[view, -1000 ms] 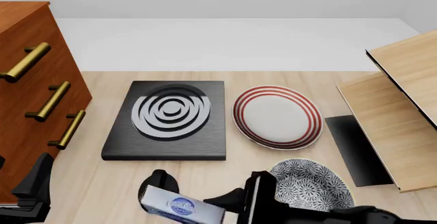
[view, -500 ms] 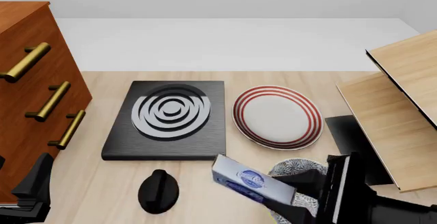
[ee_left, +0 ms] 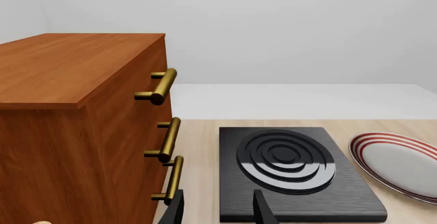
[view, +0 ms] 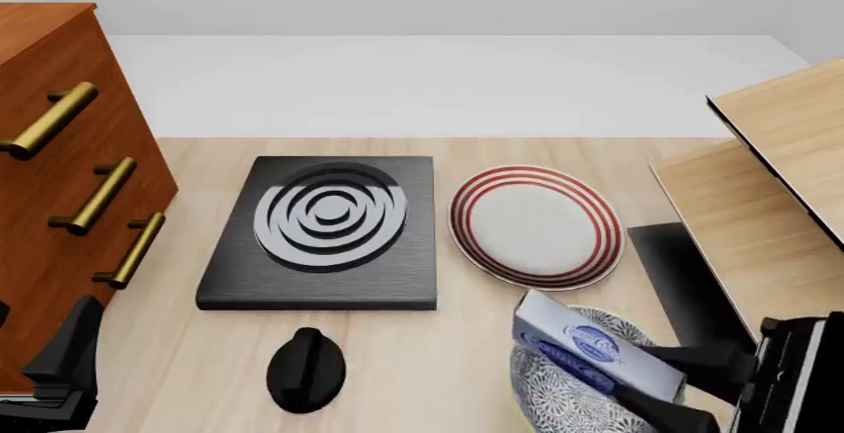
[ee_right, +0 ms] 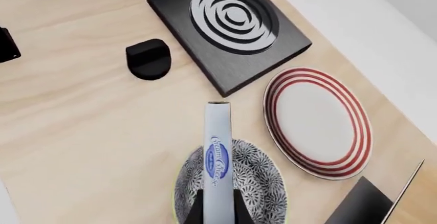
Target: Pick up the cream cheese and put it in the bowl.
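Front view: where the right claw [view: 679, 386] grips the cream cheese [view: 587, 352], the carton hangs tilted over the bowl [view: 554, 398] on the counter [view: 198, 354]; red-ringed plate [view: 536, 225] just beyond
Left wrist view: left claw [ee_left: 217, 211] parted, holding nothing, near the black burner [ee_left: 290, 170]
Right wrist view: fingers clamp the carton's near end; carton above the bowl [ee_right: 263, 178]

You have a desk [view: 198, 374] of pale, matt wood grain under you. The drawer chest [ee_left: 61, 132] looks like reddish varnished wood with brassy metal handles [ee_left: 164, 86]. The cream cheese [view: 587, 349] carton reads as smooth printed card. The bowl [ee_right: 259, 183] and the red-ringed plate [view: 535, 225] look like glazed ceramic. The stove plate [view: 323, 235] is brushed black, the knob [view: 306, 369] matt black plastic.
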